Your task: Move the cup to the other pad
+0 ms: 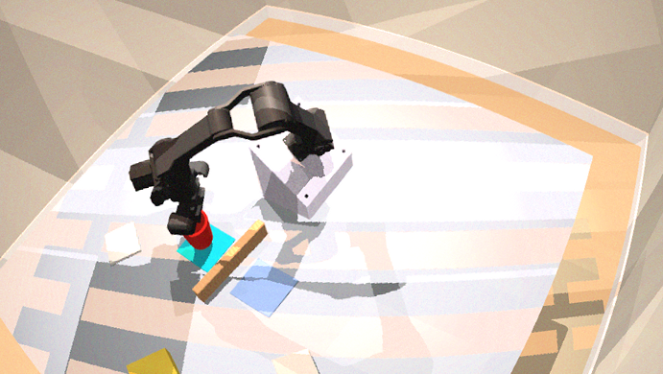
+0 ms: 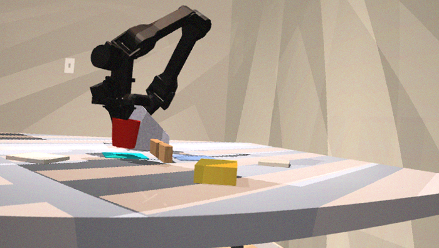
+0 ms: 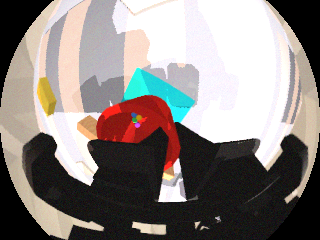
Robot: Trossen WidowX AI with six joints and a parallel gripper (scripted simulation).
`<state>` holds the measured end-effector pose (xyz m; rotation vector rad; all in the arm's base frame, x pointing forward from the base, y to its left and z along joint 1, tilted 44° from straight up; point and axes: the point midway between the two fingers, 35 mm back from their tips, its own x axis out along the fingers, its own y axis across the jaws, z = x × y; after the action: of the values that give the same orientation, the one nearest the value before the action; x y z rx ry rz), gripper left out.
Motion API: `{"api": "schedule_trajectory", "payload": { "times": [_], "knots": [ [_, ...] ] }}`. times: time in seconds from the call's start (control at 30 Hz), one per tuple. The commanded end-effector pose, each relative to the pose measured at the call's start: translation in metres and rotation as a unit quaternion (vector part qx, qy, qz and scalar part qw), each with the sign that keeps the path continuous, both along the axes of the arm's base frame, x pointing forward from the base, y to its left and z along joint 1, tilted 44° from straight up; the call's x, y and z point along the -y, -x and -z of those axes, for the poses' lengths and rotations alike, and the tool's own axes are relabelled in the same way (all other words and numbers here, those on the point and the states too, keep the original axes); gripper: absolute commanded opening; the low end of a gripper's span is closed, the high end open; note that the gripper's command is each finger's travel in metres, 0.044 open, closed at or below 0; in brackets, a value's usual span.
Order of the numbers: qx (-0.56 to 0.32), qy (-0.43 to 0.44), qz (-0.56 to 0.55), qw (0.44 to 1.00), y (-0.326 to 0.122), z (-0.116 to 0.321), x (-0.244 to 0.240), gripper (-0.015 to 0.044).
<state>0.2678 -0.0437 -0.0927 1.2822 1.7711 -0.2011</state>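
My gripper [image 1: 194,217] [image 2: 123,116] [image 3: 171,125] is shut on the wall of the red cup [image 1: 201,239] [image 2: 125,133] [image 3: 150,106]. The cup is close to upright and hangs a little above the cyan pad [image 1: 220,240] [image 2: 107,155] [image 3: 155,87], with a small gap below it in the exterior view. Several coloured marbles [image 3: 136,120] lie inside the cup in the wrist view. The pale blue pad [image 1: 264,292] [image 2: 187,157] lies bare on the other side of the wooden bar. The fingertip inside the cup hides part of its interior.
The wooden bar [image 1: 230,262] [image 2: 165,152] [image 3: 86,128] stands between the two pads. A yellow block [image 1: 153,371] [image 2: 215,173] [image 3: 46,96] and two flat pale tiles [image 1: 122,243] [image 1: 298,370] lie farther out. The grey wedge-shaped base [image 1: 281,194] [image 2: 149,132] is behind the pads.
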Motion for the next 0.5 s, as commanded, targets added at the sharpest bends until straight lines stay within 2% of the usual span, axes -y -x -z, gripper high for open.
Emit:
{"api": "schedule_trajectory", "payload": {
  "times": [0.0,0.47],
  "knots": [
    [-0.004,-0.004,0.002,1.0,0.003,0.0061,-0.0075,0.0],
    [-0.001,-0.001,-0.001,1.0,0.0019,0.0097,-0.0097,0.0]
  ]
}}
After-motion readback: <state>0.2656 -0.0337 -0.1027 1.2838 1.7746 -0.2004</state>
